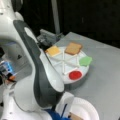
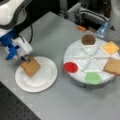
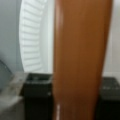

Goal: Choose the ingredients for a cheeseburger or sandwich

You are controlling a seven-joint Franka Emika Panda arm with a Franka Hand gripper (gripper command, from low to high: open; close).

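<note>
Wrist view shows a tan-brown toast square [image 3: 80, 57] standing edge-on between the two dark fingers [image 3: 37, 95] of the end effector, which is clamped on it, with the ribbed rim of the white plate [image 3: 32, 42] behind. In a front view the end effector [image 2: 25, 59] hangs over that plate [image 2: 43, 83] at a front view's left, and the toast square [image 2: 30, 66] it grips is tilted, its lower part on or just above the plate. On the grey worktop [image 2: 50, 37], well apart to the right, sits a white divided tray [image 2: 75, 56]. Its compartments hold a dark brown round patty [image 2: 88, 39], a yellow-orange cheese square [image 2: 110, 47], a second toast square [image 2: 113, 66], a green lettuce piece [image 2: 93, 78] and a red round disc [image 2: 70, 67].
</note>
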